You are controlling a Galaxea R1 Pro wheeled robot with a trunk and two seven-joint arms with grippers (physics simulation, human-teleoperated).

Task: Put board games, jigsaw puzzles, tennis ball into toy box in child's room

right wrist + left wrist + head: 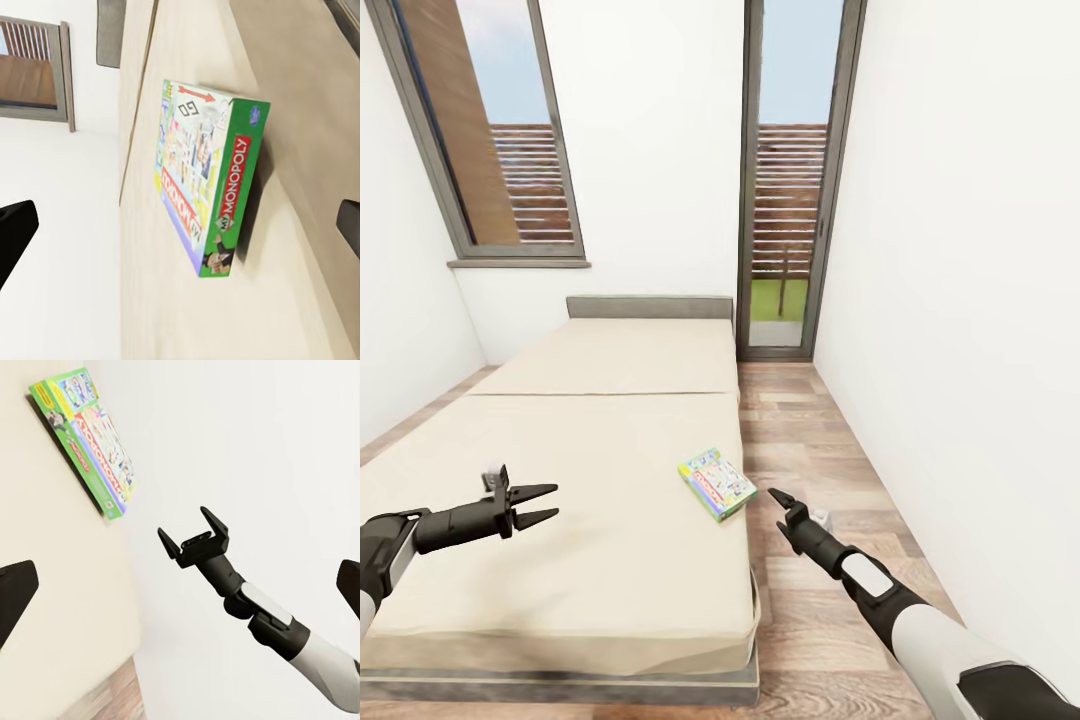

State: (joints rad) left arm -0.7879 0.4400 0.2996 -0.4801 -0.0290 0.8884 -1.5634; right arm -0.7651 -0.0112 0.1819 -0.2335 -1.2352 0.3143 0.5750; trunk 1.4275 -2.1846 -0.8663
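1. Location: one board game point(717, 483) lies flat on the bed point(590, 470), near the mattress's right edge, at about 6 o'clock from the centre of the head view.
2. Count: one board game and one bed are visible. The task names two games on the bed; a second one cannot be seen here.
3. Left hand point(536, 505): released, fingers spread, grasping nothing. It hovers over the mattress at about 8 o'clock, well apart from the game.
4. Right hand point(780, 503): released and empty, as the left wrist view shows point(196, 534). It sits just beside the bed's right edge, near the game, at about 4 o'clock from it.
5. Handling judgement: the game looks like a thin, stiff cardboard box, probably light, with a glossy printed cover that may slip. The soft mattress should yield under it.
6. Grip point: take the green-edged short side facing the right hand, pinching top and bottom faces across the box's thickness; keep it level so the lid stays seated.
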